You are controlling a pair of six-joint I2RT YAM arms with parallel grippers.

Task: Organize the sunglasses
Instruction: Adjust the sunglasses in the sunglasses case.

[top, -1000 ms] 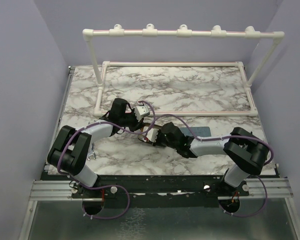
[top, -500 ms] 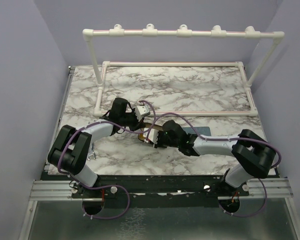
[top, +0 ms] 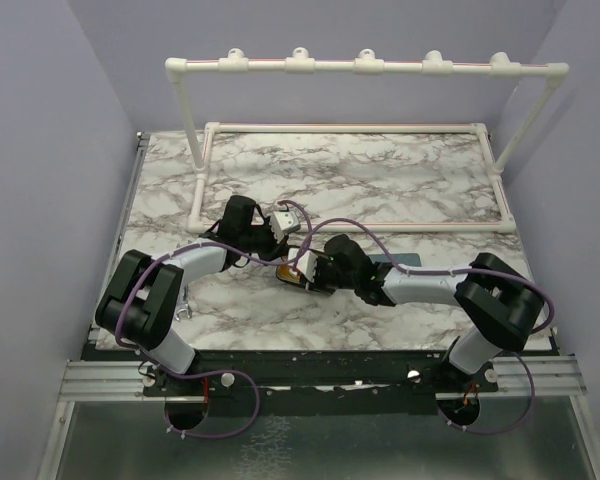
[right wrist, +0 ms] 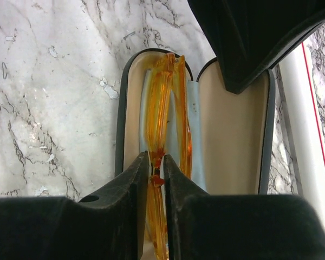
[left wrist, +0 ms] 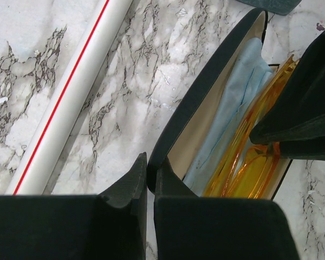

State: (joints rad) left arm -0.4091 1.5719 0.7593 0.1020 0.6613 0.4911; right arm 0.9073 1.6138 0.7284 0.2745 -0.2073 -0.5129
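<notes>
Right wrist view: the right jaws pinch the translucent yellow-orange sunglasses (right wrist: 168, 97) lying inside the open black oval case (right wrist: 233, 141); left jaws clamp its rim. Releasing and closing seem left.

Table (top: 380, 180), near the middle: open case (left wrist: 195, 92), lying in front of the front rail of the pipe frame (top: 430, 226).
In the case, in the half farther from that rail: cloth (left wrist: 233, 108), with folded sunglasses (right wrist: 170, 108) lengthwise on it.
Second case (left wrist: 271, 4): on the table, near the open case's right end.
</notes>
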